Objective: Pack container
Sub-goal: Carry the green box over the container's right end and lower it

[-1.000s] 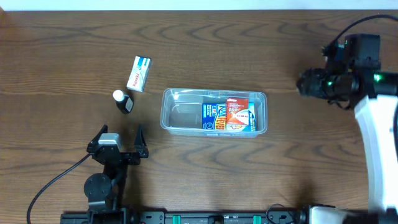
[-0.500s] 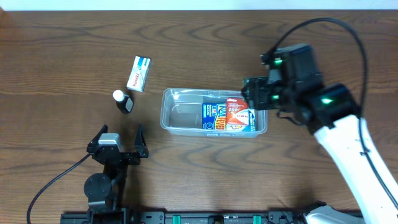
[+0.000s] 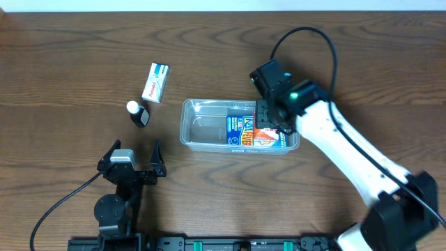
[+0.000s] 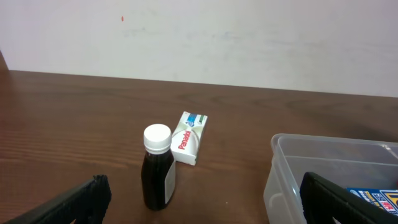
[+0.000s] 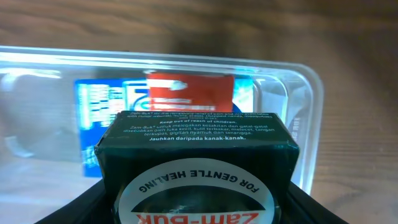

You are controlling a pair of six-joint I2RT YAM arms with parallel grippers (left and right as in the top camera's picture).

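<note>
My left gripper [image 3: 134,155] is at the near left of the table [image 3: 63,56], its fingers wide apart and holding nothing. A little farther stands a dark bottle [image 3: 138,113] with a white cap, and just beyond it lies a white Panadol box [image 3: 155,82]. The clear container [image 3: 188,132] sits at the centre; a blue box [image 3: 239,131] and a red box [image 3: 268,137] lie in its right half. Above that half, my right gripper [image 3: 267,115] is clamped on a dark green Zam-Buk box [image 5: 198,155].

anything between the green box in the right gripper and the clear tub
Two boxes separate the dark green Zam-Buk cardboard box from the floor of the clear plastic rectangular tub. A blue box and red box already lie under it; the tub's left half is bare.
</note>
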